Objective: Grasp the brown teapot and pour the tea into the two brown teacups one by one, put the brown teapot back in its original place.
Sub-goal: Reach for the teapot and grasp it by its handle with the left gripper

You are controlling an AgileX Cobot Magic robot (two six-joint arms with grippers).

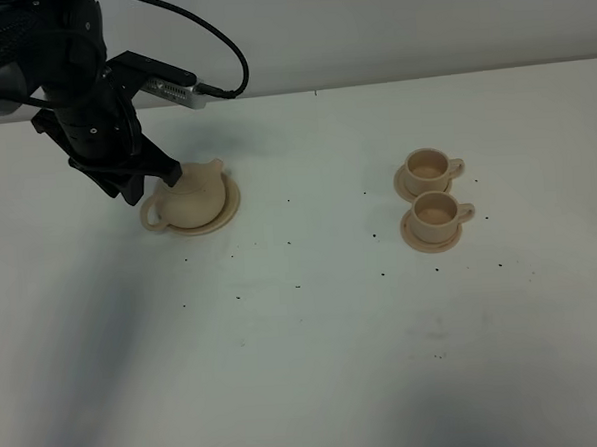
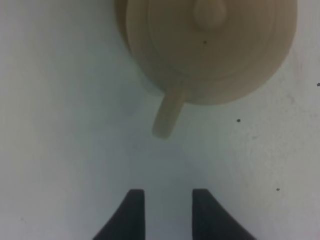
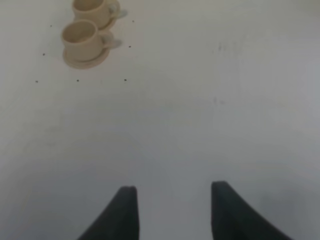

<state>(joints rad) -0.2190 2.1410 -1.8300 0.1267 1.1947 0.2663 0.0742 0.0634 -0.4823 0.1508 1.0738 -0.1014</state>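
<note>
Left wrist view: left pincer part-open, empty, just short of the brown teapot, which sits on its saucer, far left of the table. Likely step: grasp. Straddle the handle squarely, advance level, close only once it lies between your jaws.

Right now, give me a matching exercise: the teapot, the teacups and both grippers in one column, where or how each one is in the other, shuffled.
1. brown teapot
2. left gripper
3. right gripper
4. two brown teacups

a. jaws apart, teapot handle just ahead
b. jaws apart above the table, cups far ahead
c. on a saucer, left of the high view
d. on separate saucers, right of the high view

Pairs: 1-c, 2-a, 3-b, 4-d.
</note>
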